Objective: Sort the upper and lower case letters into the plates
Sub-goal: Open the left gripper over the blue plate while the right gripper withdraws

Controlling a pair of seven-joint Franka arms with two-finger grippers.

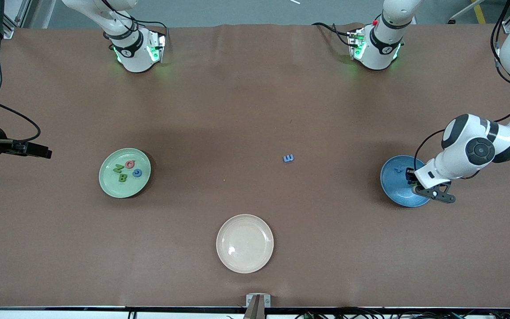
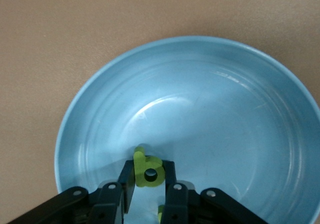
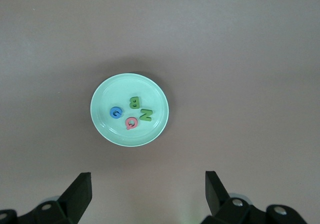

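Observation:
My left gripper (image 1: 411,177) is over the bright blue plate (image 1: 392,188), low inside it. In the left wrist view it (image 2: 149,173) is letting go of a small green lower case b (image 2: 147,170) just above the plate's floor (image 2: 225,114). Part of another green letter (image 2: 161,213) shows under the fingers. A small blue letter (image 1: 399,169) lies in this plate. The pale green plate (image 1: 109,182) holds several letters: green N, green B, a pink one and a blue one (image 3: 115,112). A blue letter (image 1: 288,158) lies on the table between the plates. My right gripper (image 3: 147,176) is open and empty, high above the table beside the pale green plate (image 3: 107,126).
A cream-beige plate (image 1: 245,243) stands empty, nearer to the front camera than the other two plates. The brown mat (image 1: 255,110) covers the table. The arm bases (image 1: 135,48) stand along the top edge.

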